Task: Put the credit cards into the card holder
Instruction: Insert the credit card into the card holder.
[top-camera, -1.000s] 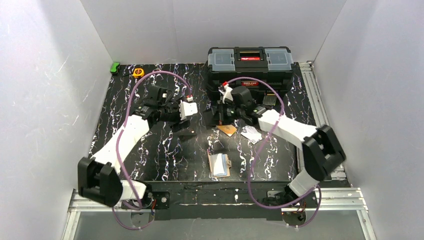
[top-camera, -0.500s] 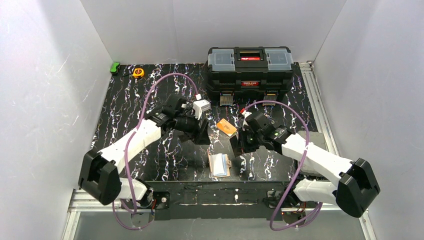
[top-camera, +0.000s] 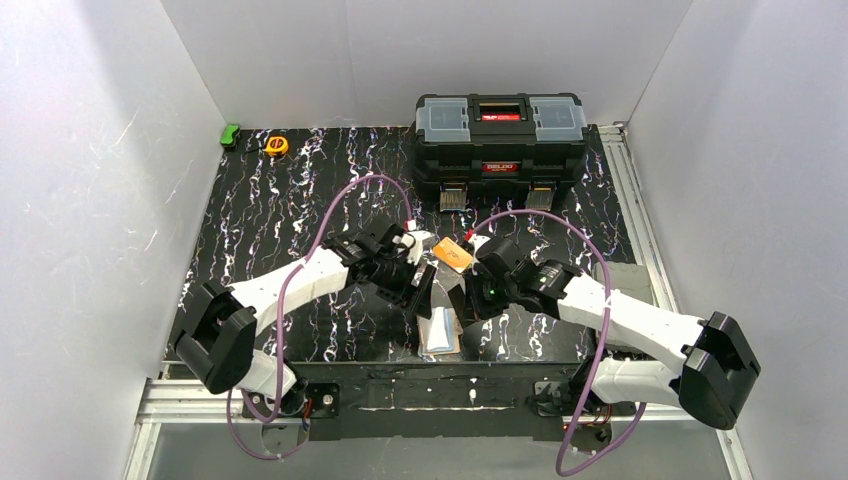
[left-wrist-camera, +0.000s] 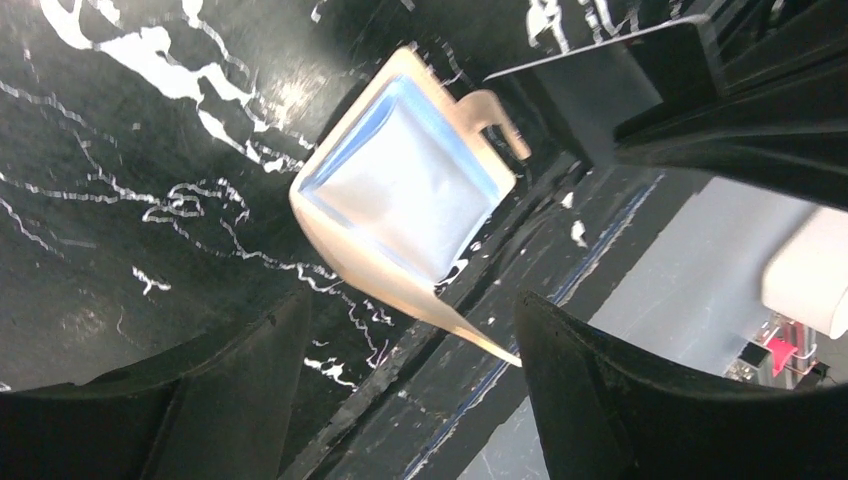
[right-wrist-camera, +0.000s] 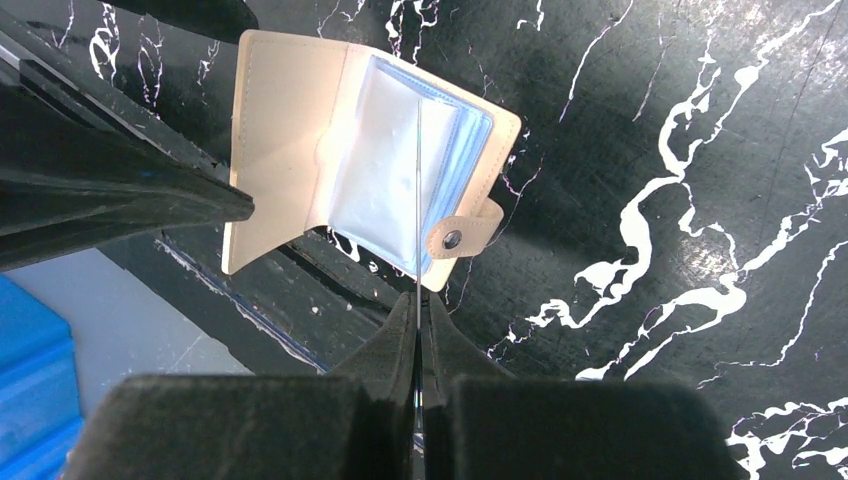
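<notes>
Both arms are crowded in over the near middle of the table (top-camera: 260, 230), and right between them lies the card holder (top-camera: 438, 330), close to the near edge and opened like a booklet. From the right wrist you see it clearly: the cream card holder (right-wrist-camera: 280, 120) has its cover folded out to the left, the pale blue pockets are stacked on the right, and the snap tab (right-wrist-camera: 460, 235) sticks off the near right corner.

The right gripper (right-wrist-camera: 418, 320) is clenched tight on the black card (right-wrist-camera: 418, 200). From here the card shows edge-on, a thin line rising from between the fingers and crossing over the blue pockets. Whether its far edge actually touches the pockets I can't tell. In the overhead view the right gripper (top-camera: 462, 300) sits just right of the card holder, tipped down toward it.

The left gripper (top-camera: 420, 290) is on the other side, just left and a little beyond. Its jaws are spread wide with nothing in them. Through the left wrist camera the left gripper (left-wrist-camera: 410, 320) frames the card holder (left-wrist-camera: 405, 195) between its two dark fingers (left-wrist-camera: 230, 400), hanging above it without touching, and the black card (left-wrist-camera: 610, 100) shows as a flat slab at the upper right.

The orange card (top-camera: 453, 253) lies out on the table just beyond the two grippers, apart from the card holder. Far back stands the black toolbox (top-camera: 500, 140), lid shut, and a yellow tape measure (top-camera: 276, 145) and a small green object (top-camera: 231, 134) sit in the far left corner
</notes>
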